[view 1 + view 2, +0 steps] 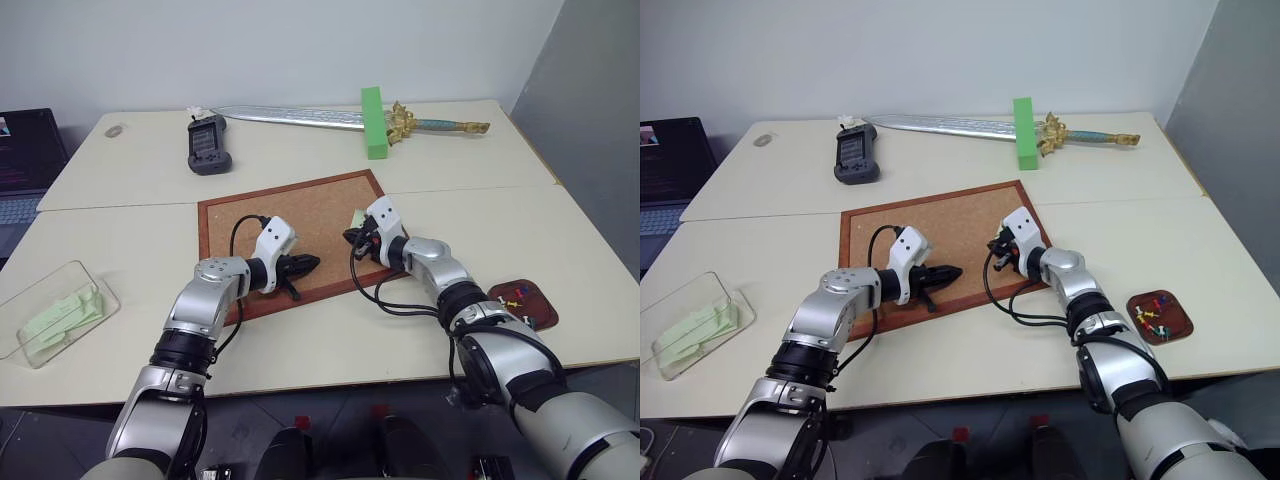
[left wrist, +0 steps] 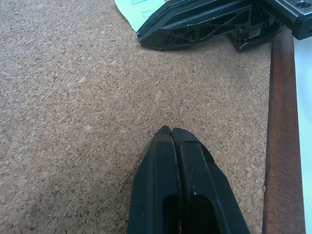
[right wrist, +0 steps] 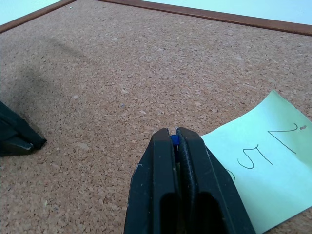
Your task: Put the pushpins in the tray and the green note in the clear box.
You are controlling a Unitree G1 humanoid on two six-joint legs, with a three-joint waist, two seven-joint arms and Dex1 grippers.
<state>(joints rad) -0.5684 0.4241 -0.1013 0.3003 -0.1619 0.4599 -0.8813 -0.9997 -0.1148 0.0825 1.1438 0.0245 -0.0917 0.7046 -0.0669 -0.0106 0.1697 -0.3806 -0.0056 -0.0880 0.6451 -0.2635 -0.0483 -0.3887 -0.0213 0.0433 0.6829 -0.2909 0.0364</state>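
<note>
Both arms work over the corkboard (image 1: 300,235) on a cream table (image 1: 140,225): the right gripper (image 3: 176,139) has its two black fingers pinched nearly together on a small blue pushpin (image 3: 174,140), the pin head just showing btwn the tips. The green note (image 3: 263,168), w/ handwritten marks, lies flat on the cork just beside and partly under that gripper's fingers; whether the pin is stuck through the paper can't be made out from the wrist view. The left gripper (image 2: 168,132) sits w/ fingers pressed fully together, nothing btwn them, tips low over bare cork, pointing toward the right gripper, the two near each other but apart. The tray (image 1: 542,300), dark reddish-brown, rests on the table well off to the right gripper's outer side, near the table edge, w/ several coloured pins (image 1: 514,298) in it. The clear box (image 1: 30,300) stands far out beyond the left arm, at the table's left end, w/ pale green slips (image 1: 62,315) inside. Beyond both grippers, at the far side of the table: a toy sword (image 1: 330,118), a bright green block (image 1: 373,122), a dark handheld device (image 1: 208,143).
</note>
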